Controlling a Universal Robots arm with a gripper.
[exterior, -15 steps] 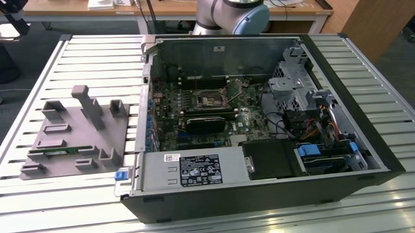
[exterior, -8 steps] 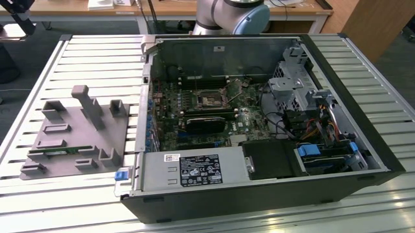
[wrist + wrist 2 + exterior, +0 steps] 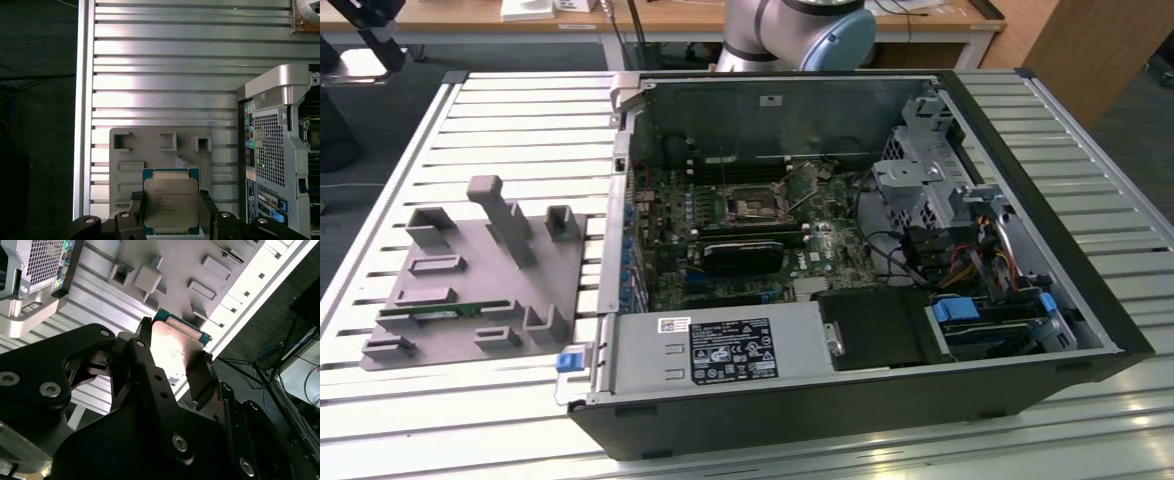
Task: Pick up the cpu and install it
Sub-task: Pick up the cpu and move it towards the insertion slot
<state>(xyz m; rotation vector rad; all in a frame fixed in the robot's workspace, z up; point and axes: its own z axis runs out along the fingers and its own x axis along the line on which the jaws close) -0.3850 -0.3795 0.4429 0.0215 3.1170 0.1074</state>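
Gripper [image 3: 170, 206] w/ cpu [image 3: 170, 199] clamped; pc case [image 3: 854, 420] open.

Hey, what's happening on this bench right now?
The robot arm's gripper is clamped on the cpu, holding it by two opposite edges, as both wrist views show. The chip hangs over the grey parts tray, just outside the open computer case. It is not yet in the motherboard socket.
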